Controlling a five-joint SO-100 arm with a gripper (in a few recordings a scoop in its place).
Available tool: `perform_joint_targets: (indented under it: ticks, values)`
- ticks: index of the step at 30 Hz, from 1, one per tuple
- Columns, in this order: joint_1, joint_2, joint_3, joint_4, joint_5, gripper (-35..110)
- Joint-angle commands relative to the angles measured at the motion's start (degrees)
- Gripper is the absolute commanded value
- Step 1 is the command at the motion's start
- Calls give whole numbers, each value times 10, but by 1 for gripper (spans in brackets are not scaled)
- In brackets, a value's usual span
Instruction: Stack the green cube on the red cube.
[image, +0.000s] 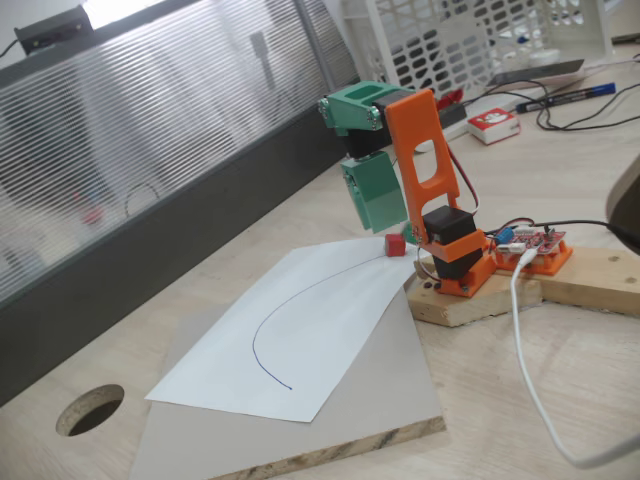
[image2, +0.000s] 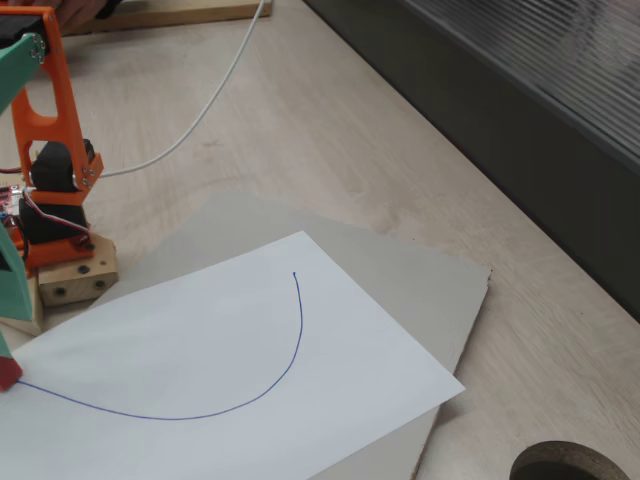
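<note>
Red cube (image: 396, 244) sits on the white paper (image: 300, 330) just below the gripper (image: 378, 195); whether its jaws grip anything I cannot tell. Judging by this, nothing is being stacked, and what comes next I cannot tell.

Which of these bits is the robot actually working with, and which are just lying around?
In the job: small solid red plastic cube; the arm's green plastic gripper.
Lying about: flat red-and-white box; blue pen; white plastic lattice basket; white paper sheet with a drawn blue curve.
</note>
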Motion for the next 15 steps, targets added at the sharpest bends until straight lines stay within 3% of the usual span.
perform_joint_targets:
  ticks: [1, 15]
  values:
    - [2, 34, 1, 7, 1, 30]
    - [1, 33, 1, 11, 1, 30]
